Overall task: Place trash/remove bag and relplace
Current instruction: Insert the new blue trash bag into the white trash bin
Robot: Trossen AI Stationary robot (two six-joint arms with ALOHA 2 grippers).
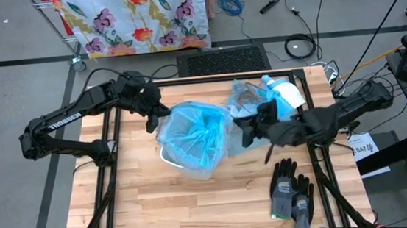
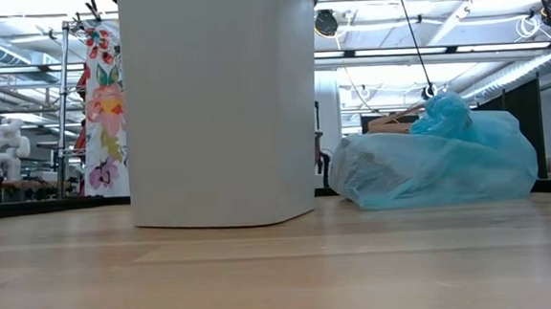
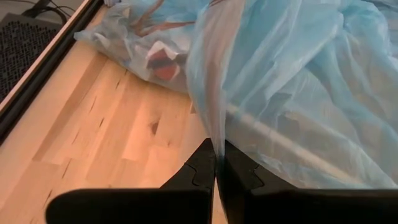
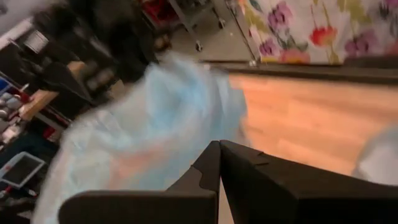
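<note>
Left claw [image 1: 153, 117] pinched on fresh blue liner [image 1: 194, 133] at the bin's left rim — right claw [image 1: 248, 128] closed, empty, nearer the opposite rim.

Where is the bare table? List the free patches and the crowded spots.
Free: the near half of the wooden table, from the white bin with its blue liner to the near edge, left of the gloves. Also the left strip under the left arm. Crowded: the far right corner, with the filled blue bag, white packet, right gripper; the left gripper pinches the liner.
</note>
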